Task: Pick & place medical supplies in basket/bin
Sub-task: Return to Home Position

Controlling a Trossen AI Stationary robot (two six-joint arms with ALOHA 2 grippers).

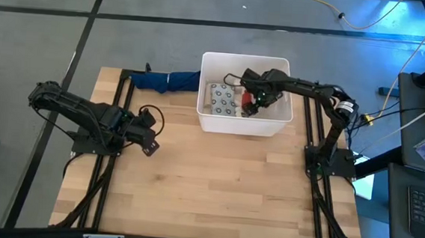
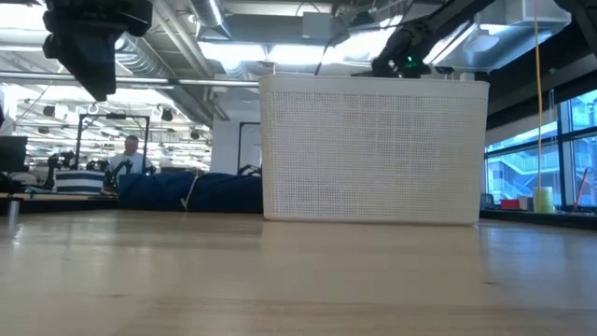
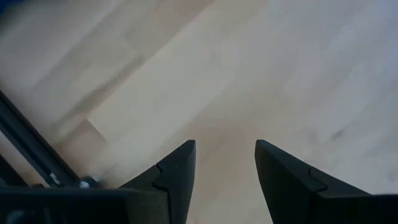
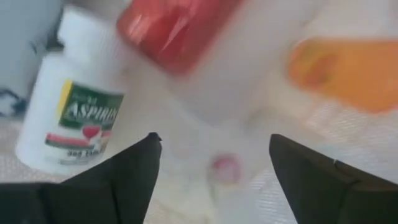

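The white bin (image 1: 242,124) stands at the table's far middle; in the low view the bin (image 2: 373,149) is a tall white wall. Inside lie a grey dotted packet (image 1: 223,99) and a red item (image 1: 249,105). My right gripper (image 1: 256,99) reaches into the bin from the right, open. The right wrist view shows my right gripper (image 4: 214,149) open above a white aspirin bottle (image 4: 71,118), a red bottle (image 4: 171,28), an orange piece (image 4: 348,71) and a small pinkish thing (image 4: 224,168), all blurred. My left gripper (image 1: 150,146) hovers part shut at the table's left, with my left gripper (image 3: 225,155) over bare wood.
A dark blue cloth bundle (image 1: 166,80) lies left of the bin at the far edge, and the bundle (image 2: 187,191) also shows low in the low view. The table's near half is bare wood (image 1: 215,187). A person (image 2: 129,154) sits far behind the table.
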